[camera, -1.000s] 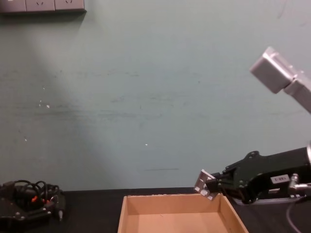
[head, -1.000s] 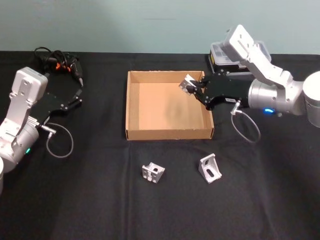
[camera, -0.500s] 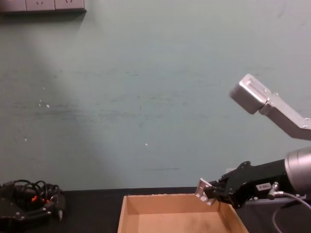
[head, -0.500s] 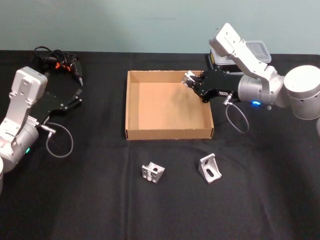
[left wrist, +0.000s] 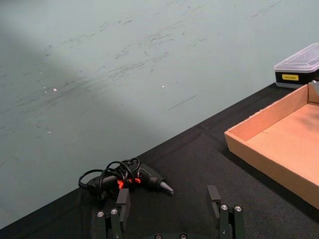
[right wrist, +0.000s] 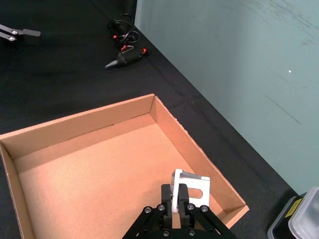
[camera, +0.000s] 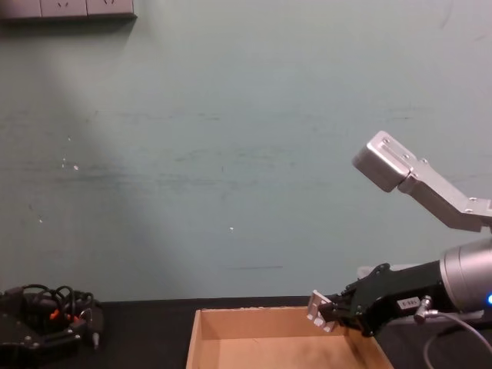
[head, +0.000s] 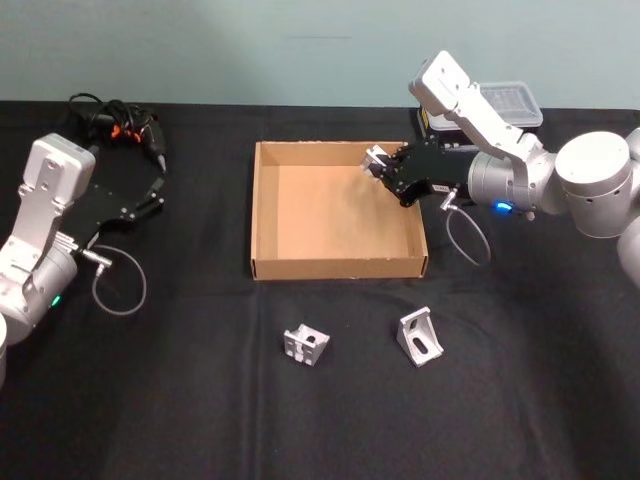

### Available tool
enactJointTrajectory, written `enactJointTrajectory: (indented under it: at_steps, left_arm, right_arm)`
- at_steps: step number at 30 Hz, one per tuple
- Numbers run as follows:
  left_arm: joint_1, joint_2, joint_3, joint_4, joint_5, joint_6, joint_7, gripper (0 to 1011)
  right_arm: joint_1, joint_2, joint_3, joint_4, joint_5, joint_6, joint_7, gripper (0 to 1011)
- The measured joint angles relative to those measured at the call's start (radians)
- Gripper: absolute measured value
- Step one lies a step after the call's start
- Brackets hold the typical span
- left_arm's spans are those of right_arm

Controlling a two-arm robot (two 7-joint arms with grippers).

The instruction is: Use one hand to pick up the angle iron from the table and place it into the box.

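1. So the angle iron [head: 376, 160] is clamped in the right gripper [head: 386, 170], sticking out past its fingertips and hanging over the far right corner of the box [head: 340, 267].
2. A spare bracket [head: 306, 345] and a second bracket [head: 420, 335] lie on the table [head: 200, 400], near side.
3. The left gripper [head: 155, 190] sits off left, fingers spread.

The box [head: 340, 268] is sitting mid-way across the desk [head: 200, 420], the right gripper [head: 386, 172] holding the angle iron [head: 376, 160] above its far right corner. A left bracket [head: 306, 345] and a right bracket [head: 420, 336] are lying before the box, and the left gripper [head: 155, 192] is hanging far left
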Motion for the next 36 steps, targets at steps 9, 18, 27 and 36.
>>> enactJointTrajectory:
  at_steps: [9, 18, 27, 36]
  left_arm:
    - [0.000, 0.000, 0.000, 0.000, 0.000, 0.000, 0.000, 1000]
    - [0.000, 0.000, 0.000, 0.000, 0.000, 0.000, 0.000, 1000]
    - [0.000, 0.000, 0.000, 0.000, 0.000, 0.000, 0.000, 1000]
    - [0.000, 0.000, 0.000, 0.000, 0.000, 0.000, 0.000, 1000]
  right_arm:
    - [-0.007, -0.006, 0.013, -0.004, -0.020, 0.010, 0.006, 210]
    - [-0.008, -0.016, 0.030, -0.003, -0.038, 0.010, 0.016, 483]
    - [-0.016, -0.022, 0.041, -0.004, -0.050, 0.009, 0.019, 776]
    - [-0.024, -0.020, 0.052, -0.011, -0.059, 0.010, 0.020, 1002]
